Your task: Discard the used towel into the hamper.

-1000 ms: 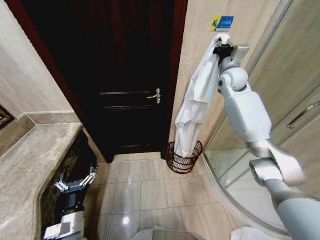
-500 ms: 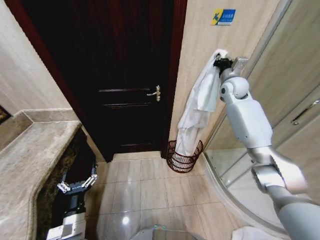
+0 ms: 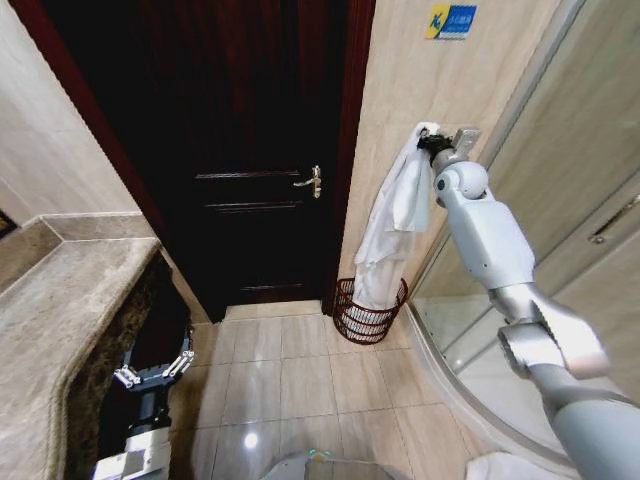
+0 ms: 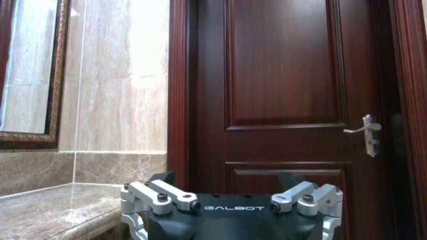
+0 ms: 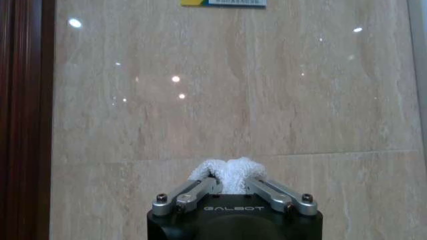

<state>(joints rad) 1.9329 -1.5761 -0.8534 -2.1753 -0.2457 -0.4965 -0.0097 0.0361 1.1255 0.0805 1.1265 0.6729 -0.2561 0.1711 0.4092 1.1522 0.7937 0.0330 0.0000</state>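
Observation:
A long white towel point(image 3: 393, 225) hangs straight down from my right gripper point(image 3: 428, 139), which is shut on its top end up by the tan wall. The towel's lower end reaches into the hamper point(image 3: 369, 312), a dark red-brown wire basket on the floor beside the door frame. In the right wrist view the towel point(image 5: 228, 173) bunches between the closed fingers point(image 5: 193, 192). My left gripper point(image 3: 153, 372) hangs low by the counter, open and holding nothing, and its spread fingers point(image 4: 163, 193) face the door in the left wrist view.
A dark wooden door point(image 3: 250, 150) with a metal handle point(image 3: 311, 181) stands straight ahead. A marble counter point(image 3: 60, 310) runs along the left. A curved glass shower enclosure point(image 3: 560, 200) fills the right side. Tiled floor point(image 3: 300, 390) lies open in front of the hamper.
My right gripper has come down the wall with the towel, away from the blue sign, and the towel's lower end has sunk deeper into the hamper. The left arm has not moved.

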